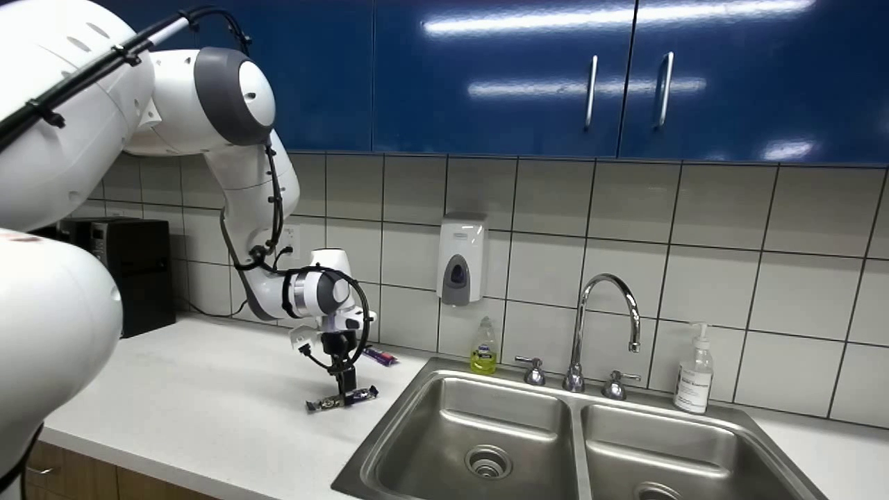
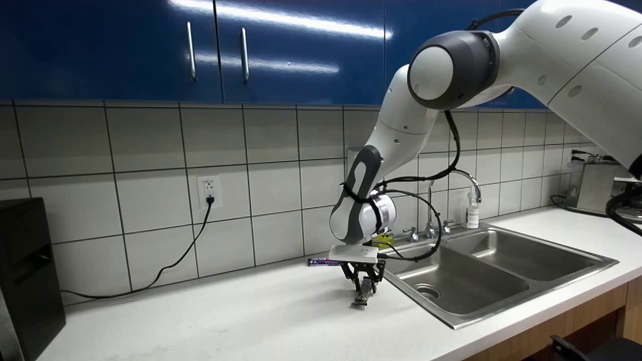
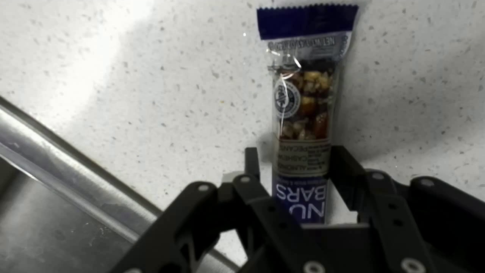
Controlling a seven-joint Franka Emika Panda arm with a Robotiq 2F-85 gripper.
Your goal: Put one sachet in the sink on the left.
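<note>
A nut bar sachet (image 3: pixel 303 98) with blue ends and a clear middle lies flat on the counter; it shows in both exterior views (image 1: pixel 321 403) (image 2: pixel 362 299). My gripper (image 3: pixel 293 163) is partly open around it in the wrist view. The left finger stands apart from the sachet; the right finger is at its edge, and I cannot tell if it touches. The gripper also shows at the counter in both exterior views (image 1: pixel 346 390) (image 2: pixel 366 287). A second purple sachet (image 1: pixel 380 356) (image 2: pixel 322 262) lies near the wall. The left basin (image 1: pixel 430 451) (image 2: pixel 471 286) is beside the gripper.
The sink's metal rim (image 3: pixel 75 163) runs close to the gripper. A yellow-green soap bottle (image 1: pixel 484 351), a faucet (image 1: pixel 578 333) and a white pump bottle (image 1: pixel 694 378) stand behind the basins. A wall dispenser (image 1: pixel 462 260) hangs above. A black box (image 2: pixel 30 271) stands on the counter.
</note>
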